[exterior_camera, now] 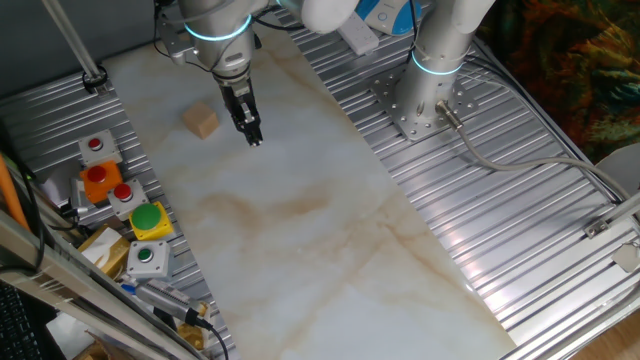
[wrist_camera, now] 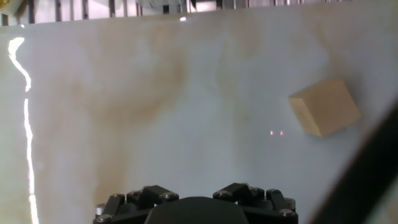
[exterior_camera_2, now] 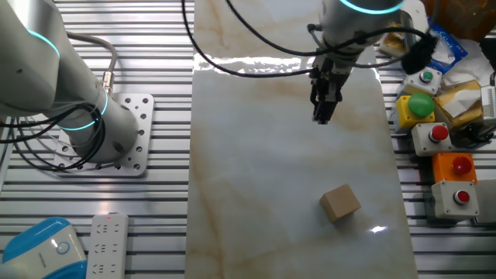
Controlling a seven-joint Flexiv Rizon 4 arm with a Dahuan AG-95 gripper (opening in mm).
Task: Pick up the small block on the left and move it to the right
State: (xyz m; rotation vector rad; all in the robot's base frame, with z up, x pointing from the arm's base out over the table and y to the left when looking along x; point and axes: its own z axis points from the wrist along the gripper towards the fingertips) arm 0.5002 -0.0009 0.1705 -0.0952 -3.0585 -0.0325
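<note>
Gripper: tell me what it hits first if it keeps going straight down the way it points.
Probably the bare marble tabletop. The gripper points down beside the wooden block, which sits off to one side in the hand view, clear of that line.

the small block (exterior_camera: 201, 122) lies on the worktop (exterior_camera: 320, 230) near one end. the gripper (exterior_camera: 254, 139) hangs just beside it, apart.

Bright, even light; glare streaks on tabletop (wrist_camera: 18, 124).
</note>
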